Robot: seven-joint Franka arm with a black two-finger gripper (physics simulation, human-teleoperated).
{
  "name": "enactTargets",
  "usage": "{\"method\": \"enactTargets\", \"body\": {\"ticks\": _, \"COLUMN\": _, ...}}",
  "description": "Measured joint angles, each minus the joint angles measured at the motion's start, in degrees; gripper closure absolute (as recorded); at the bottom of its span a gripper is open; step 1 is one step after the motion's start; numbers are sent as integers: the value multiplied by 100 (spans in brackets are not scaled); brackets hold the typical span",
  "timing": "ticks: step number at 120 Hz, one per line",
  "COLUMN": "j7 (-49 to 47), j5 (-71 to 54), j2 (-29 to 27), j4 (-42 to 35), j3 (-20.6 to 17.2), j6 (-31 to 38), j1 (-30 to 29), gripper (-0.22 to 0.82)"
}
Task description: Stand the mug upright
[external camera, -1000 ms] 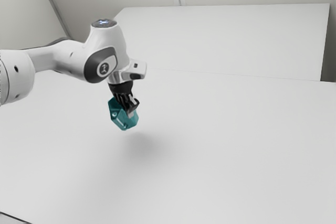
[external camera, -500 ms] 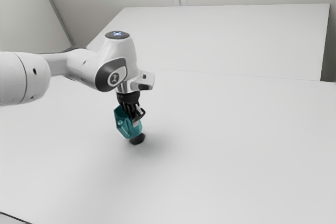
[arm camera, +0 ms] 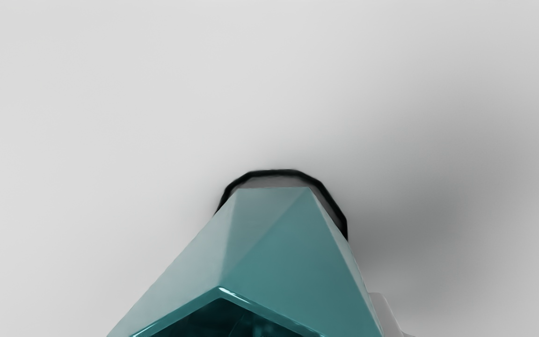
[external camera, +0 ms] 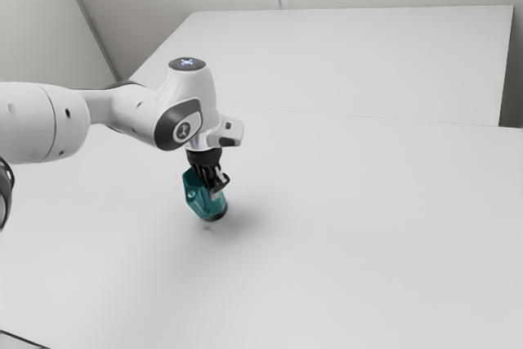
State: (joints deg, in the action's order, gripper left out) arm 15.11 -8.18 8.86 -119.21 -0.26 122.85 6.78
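- Gripper pinches the mug, which leans, mouth toward the exterior view's left.
- Table stretches well past the mug toward the exterior view's right; the far seam is well apart.
- Dark rim around the mug's base: can't tell whether it is mug or shadow, nor whether the base touches down.
- Mug's mouth is cut off in the wrist view.

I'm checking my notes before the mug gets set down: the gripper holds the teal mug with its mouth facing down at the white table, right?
Not quite: the mouth faces up, toward the hand's camera, and the narrower end points toward the white table; the wrist view shows this. The gripper does hold the teal mug.
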Motion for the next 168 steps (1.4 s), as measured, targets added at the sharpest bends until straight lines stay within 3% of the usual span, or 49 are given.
{"method": "enactTargets", "body": {"ticks": 32, "j7": 20, "j5": 8, "j2": -6, "j4": 0, "j3": 0, "j6": 81, "j1": 0, "gripper": 76}}
{"method": "enactTargets", "body": {"ticks": 97, "j7": 113, "j5": 82, "j2": -12, "j4": 45, "j3": -1, "j6": 91, "j1": -1, "gripper": 43}}
{"method": "enactTargets", "body": {"ticks": 126, "j7": 135, "j5": 139, "j2": -65, "j4": 132, "j3": -9, "j6": 89, "j1": 6, "gripper": 33}}
{"method": "enactTargets", "body": {"ticks": 168, "j7": 137, "j5": 220, "j2": -686, "j4": 463, "j3": -9, "j6": -227, "j1": 53, "gripper": 27}}
